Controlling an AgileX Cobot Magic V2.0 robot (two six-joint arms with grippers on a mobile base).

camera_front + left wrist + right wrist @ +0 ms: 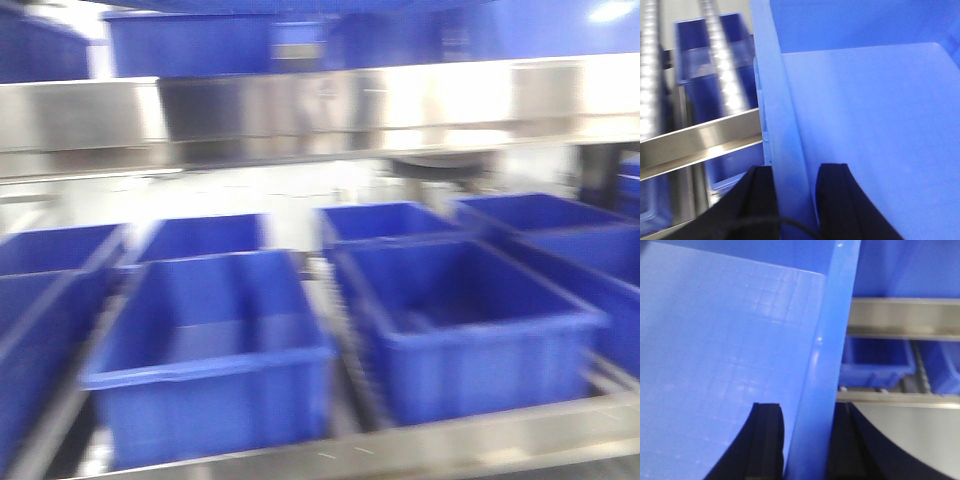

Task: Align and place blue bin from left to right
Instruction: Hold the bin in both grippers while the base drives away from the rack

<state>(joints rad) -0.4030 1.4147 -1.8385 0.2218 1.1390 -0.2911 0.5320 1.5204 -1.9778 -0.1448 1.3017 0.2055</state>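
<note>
- A paler rectangle on the front of an upper-shelf bin (295, 45) may be a label, but motion blur leaves it unreadable.
- The left gripper (795, 172) comes in low and straddles a side wall of the blue bin (865, 125). One black finger (832, 200) sits inside over the pale floor and its mate sits outside, the jaws drawn narrow and pinching the wall.
- The right gripper (805, 410) mirrors that pose on another wall of the same bin. Its inner finger (765, 440) rests against the wall's inside over the plain floor and the outer one is pressed to the wall's far face (a firm clamp, by the look of it).
- The blue bin hangs between the two grippers. Past its walls are a steel rail (700, 137) and racked bins (875, 365).
- In the front view, a left-centre bin (215, 340) and a right-centre bin (460, 320) sit side by side on the lower shelf (480, 440).
</note>
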